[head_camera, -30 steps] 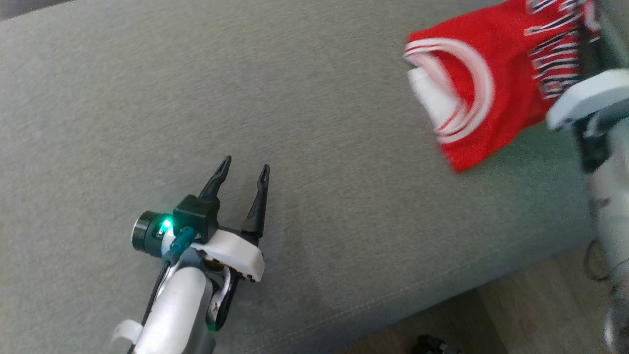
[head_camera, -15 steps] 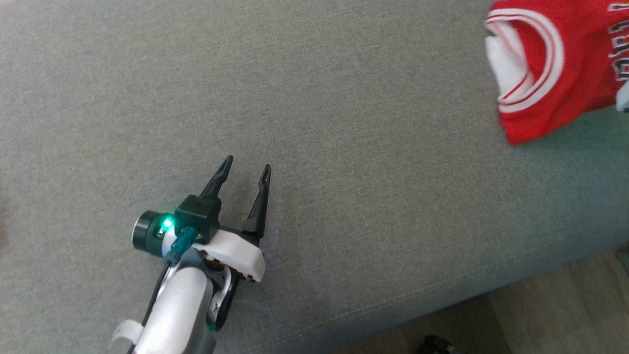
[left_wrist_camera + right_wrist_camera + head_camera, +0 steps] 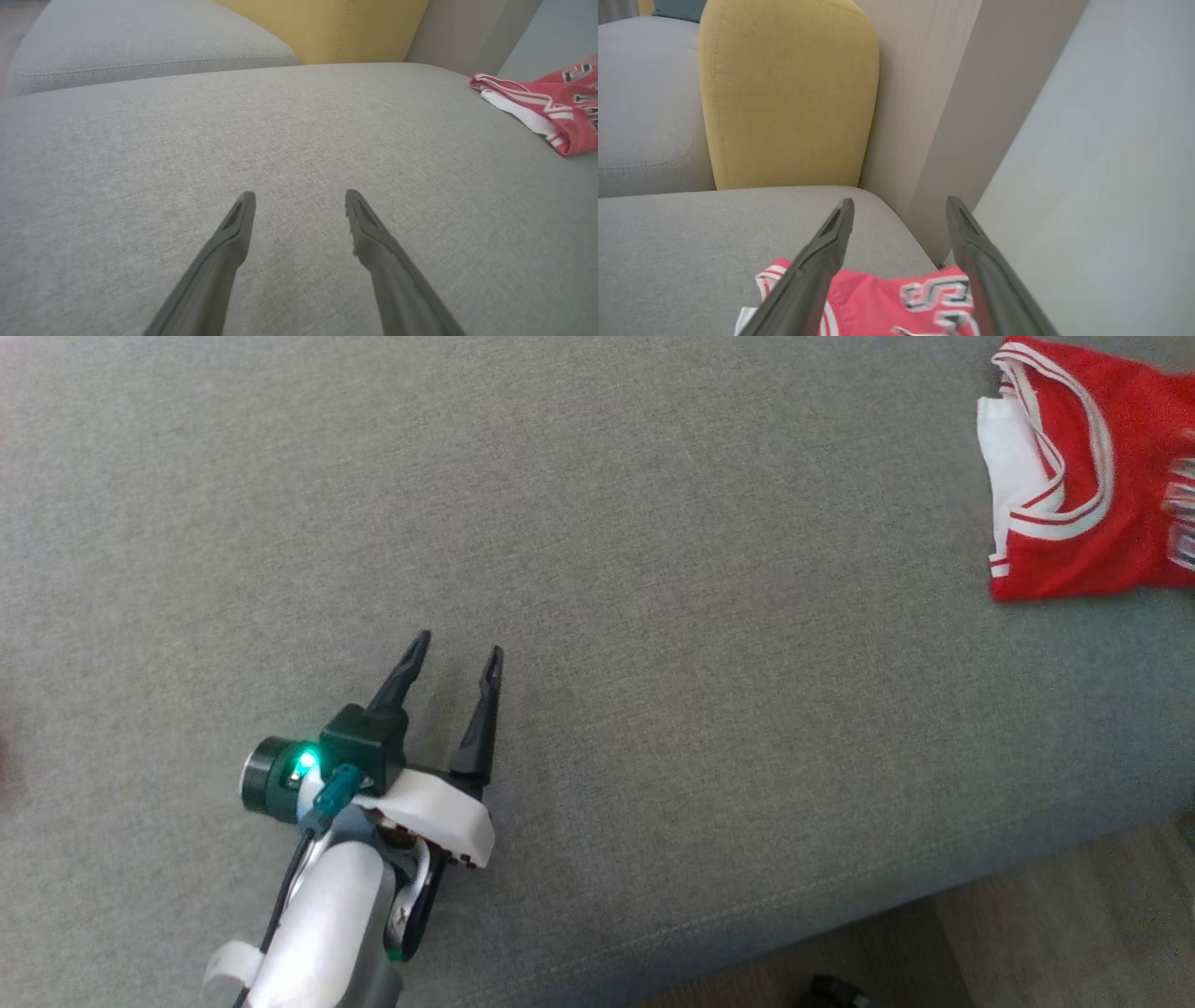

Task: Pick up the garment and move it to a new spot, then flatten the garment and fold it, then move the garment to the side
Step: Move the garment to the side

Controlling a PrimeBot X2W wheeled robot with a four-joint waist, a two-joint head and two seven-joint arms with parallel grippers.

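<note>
Left gripper (image 3: 457, 649): its fingers stand spread apart and hold nothing, the tips low over the bare grey sofa seat (image 3: 653, 569).
Right gripper (image 3: 899, 205): its fingers are parted with nothing clamped between them. Whether they touch the cloth below cannot be told.
Garment (image 3: 1074, 551): a red jersey with white trim and lettering lies bunched on the seat, well apart from the left gripper, ahead of it and far to its right. In the right wrist view it lies under the right gripper's fingers (image 3: 822, 261), near the seat's corner.
Yellow cushion (image 3: 784, 93): it stands upright beyond the right gripper's tips, to their left.
Floor (image 3: 1074, 924): a wood-toned strip shows past the seat's front edge, behind the left gripper and to its right.
</note>
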